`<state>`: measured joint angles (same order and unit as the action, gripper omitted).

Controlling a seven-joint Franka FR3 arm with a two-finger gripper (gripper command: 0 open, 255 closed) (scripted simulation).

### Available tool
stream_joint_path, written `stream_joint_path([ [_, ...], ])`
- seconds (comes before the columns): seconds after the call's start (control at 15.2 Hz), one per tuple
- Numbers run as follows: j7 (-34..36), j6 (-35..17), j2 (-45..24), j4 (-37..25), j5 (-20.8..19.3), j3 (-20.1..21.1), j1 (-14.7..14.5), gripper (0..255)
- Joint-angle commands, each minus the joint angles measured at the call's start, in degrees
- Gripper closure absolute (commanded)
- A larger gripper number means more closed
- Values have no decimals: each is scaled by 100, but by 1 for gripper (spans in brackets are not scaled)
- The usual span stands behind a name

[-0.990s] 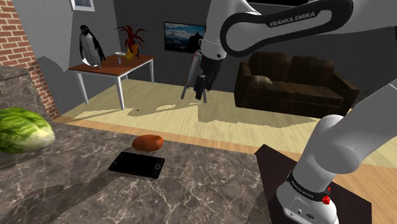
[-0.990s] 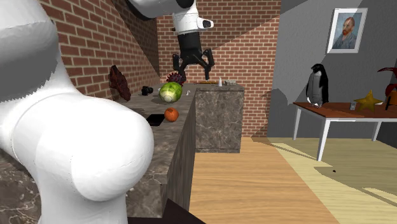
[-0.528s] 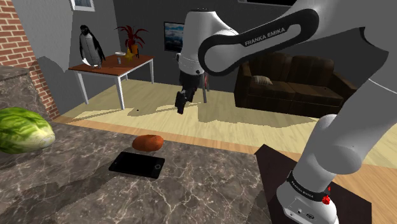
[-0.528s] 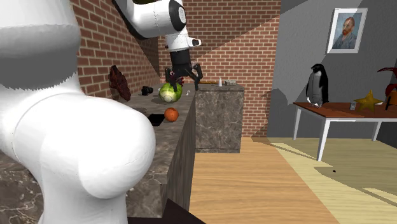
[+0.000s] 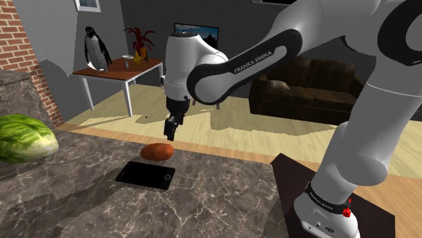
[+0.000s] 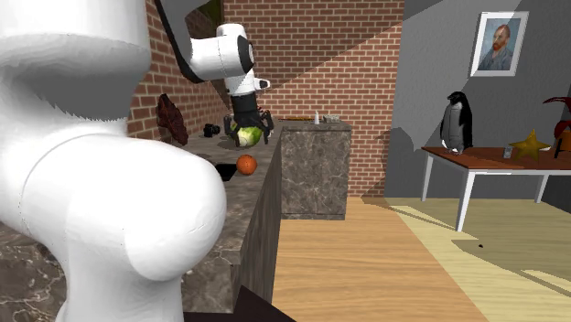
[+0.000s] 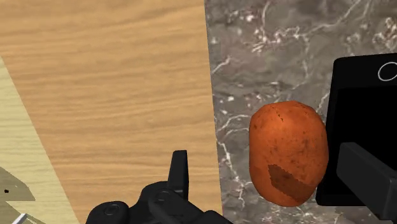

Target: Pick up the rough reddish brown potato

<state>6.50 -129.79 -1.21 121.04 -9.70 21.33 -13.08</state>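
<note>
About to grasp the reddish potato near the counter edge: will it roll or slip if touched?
The rough reddish-brown oval potato looks rounded, with no flat side, so a nudge would probably roll it, perhaps toward the grey marble counter's edge. Its mottled, rough skin should give the open black gripper fair friction. It seems solid, likely stiff.

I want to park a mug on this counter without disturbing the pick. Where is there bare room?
On the marble counter, bare room lies between the green leafy head and the black phone, and from the phone toward the stand. It is crowded at the floor-side edge: the potato sits beside the phone, the open gripper above it.
</note>
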Motion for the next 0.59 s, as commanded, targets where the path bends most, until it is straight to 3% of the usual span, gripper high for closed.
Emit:
stream_joint_path([
  [0.0, 83, -95, -357, -207, -198, 89, -101, 0],
  [0.2, 179, -175, -749, -446, -429, 154, -237, 0],
  [0.53, 329, -502, -955, -294, -605, 113, -265, 0],
])
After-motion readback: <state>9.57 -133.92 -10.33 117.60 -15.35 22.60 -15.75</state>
